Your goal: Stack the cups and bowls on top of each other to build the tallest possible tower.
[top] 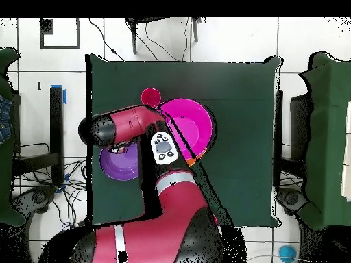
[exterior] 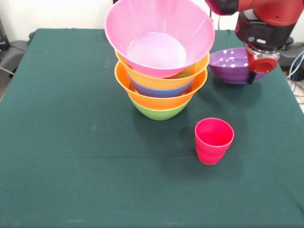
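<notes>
five-bowl tower (exterior: 160, 71), one purple bowl (exterior: 229, 64), one red cup (exterior: 213, 140)

The tower (exterior: 160, 61) runs green at its base, then orange, blue, orange, with a pink bowl (exterior: 159, 33) on top. At its 2 o'clock sits a glossy purple bowl (exterior: 230, 64); at 5 o'clock, a red cup (exterior: 213, 140). The table (exterior: 71, 142) is dark green, the arm (exterior: 261, 23) red and black.

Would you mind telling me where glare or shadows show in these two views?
Front view: a soft sheen on the pink bowl's floor, small bright specks inside the purple bowl, and a faint shadow beside the red cup. Overhead view: the arm covers only the edge of the purple bowl; no glare stands out.
</notes>
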